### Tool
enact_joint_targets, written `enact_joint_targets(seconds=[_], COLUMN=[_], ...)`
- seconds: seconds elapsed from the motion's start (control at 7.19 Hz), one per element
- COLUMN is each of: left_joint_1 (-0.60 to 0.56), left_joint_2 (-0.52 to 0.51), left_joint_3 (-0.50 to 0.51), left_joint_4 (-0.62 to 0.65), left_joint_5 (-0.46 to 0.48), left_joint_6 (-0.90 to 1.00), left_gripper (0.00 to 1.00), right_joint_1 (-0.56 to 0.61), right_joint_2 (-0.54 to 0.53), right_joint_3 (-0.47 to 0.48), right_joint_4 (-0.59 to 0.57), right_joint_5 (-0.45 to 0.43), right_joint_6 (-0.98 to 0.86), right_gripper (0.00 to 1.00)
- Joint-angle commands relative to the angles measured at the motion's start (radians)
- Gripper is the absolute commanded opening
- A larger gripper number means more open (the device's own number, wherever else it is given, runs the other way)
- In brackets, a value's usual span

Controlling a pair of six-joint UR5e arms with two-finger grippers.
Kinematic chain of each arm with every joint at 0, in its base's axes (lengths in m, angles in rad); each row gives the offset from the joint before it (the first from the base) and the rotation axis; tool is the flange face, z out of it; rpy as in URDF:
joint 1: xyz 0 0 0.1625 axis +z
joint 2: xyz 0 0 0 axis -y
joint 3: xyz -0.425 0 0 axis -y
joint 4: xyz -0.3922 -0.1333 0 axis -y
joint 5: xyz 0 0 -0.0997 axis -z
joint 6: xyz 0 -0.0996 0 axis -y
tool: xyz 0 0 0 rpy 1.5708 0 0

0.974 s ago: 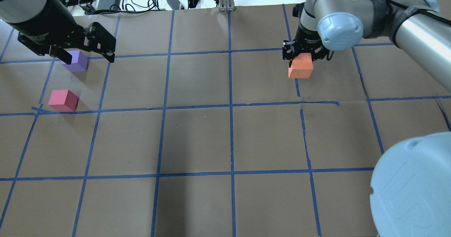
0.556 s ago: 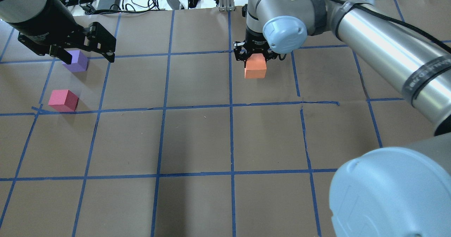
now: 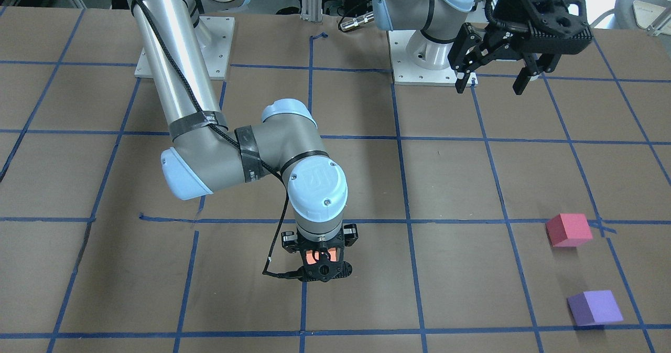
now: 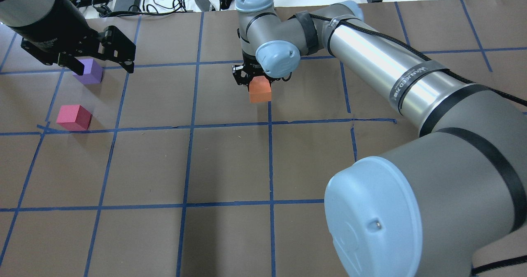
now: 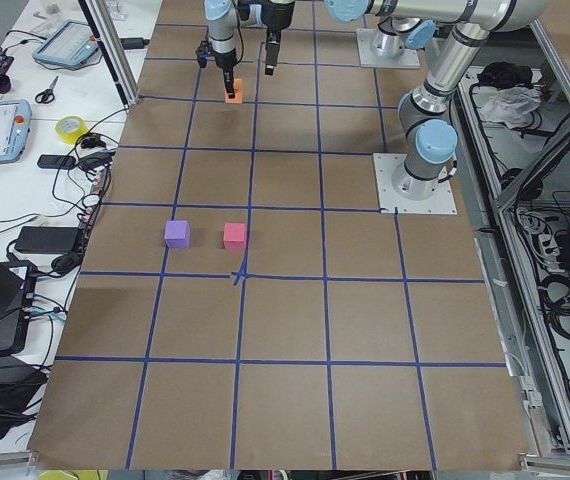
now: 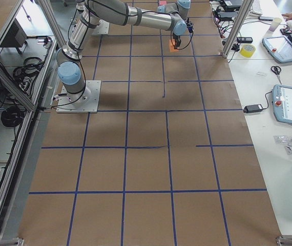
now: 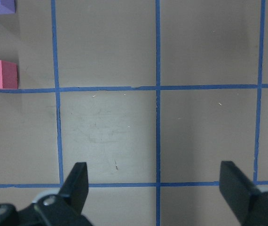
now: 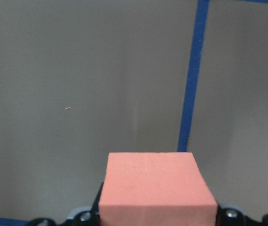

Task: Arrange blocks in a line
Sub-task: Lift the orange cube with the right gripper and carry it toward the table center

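I count three blocks: one orange block point(image 4: 260, 92), one pinkish-red block point(image 4: 74, 117) and one purple block point(image 4: 90, 72). There are two arms, the left arm point(image 4: 33, 13) and the right arm point(image 4: 383, 69), with one tool apiece: the left tool point(image 3: 490, 86) and the right tool point(image 3: 321, 261). The side bench point(image 6: 258, 87) holds two pendants point(image 6: 291, 105), one tape roll point(image 6: 248, 50) and one pair of scissors point(image 6: 275, 70).

- Overhead camera looks down from behind the robot point(image 3: 425, 49); the front camera faces it across the same table point(image 4: 230, 166) (opposite sides).
- Side cameras watch distantly from each end.
- Wrist cameras hover close, facing down.
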Motion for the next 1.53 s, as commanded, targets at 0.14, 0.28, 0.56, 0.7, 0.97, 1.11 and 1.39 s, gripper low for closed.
enact_joint_targets(seconds=[0.14,0.28,0.56,0.7,0.97,1.11,1.39], left_joint_1=[-0.001,0.0,0.0,-0.003,0.005,0.005,-0.006], left_joint_2=[0.001,0.001,0.001,0.0,-0.006,-0.025,-0.043], left_joint_3=[0.0,0.0,0.0,0.0,0.005,0.014,-0.033], left_joint_4=[0.0,0.0,0.0,0.0,-0.008,-0.006,-0.005], left_joint_5=[0.0,0.0,0.002,0.002,0.0,0.0,-0.009], left_joint_6=[0.0,0.001,0.0,-0.002,0.0,0.002,0.002], left_gripper=[1.0,1.0,1.0,1.0,1.0,1.0,1.0], right_joint_1=[0.029,0.041,0.041,0.041,0.026,-0.003,-0.128], right_joint_2=[0.038,0.041,0.039,0.033,-0.018,-0.093,-0.218], right_joint_3=[-0.005,0.0,0.003,0.002,-0.009,0.003,0.034], right_joint_4=[-0.034,-0.037,-0.039,-0.037,-0.022,0.017,0.114], right_joint_5=[0.001,-0.002,-0.003,-0.003,-0.015,-0.022,-0.022], right_joint_6=[0.091,0.106,0.108,0.108,0.102,0.087,-0.063], right_gripper=[0.15,0.52,1.0,1.0,1.0,1.0,1.0])
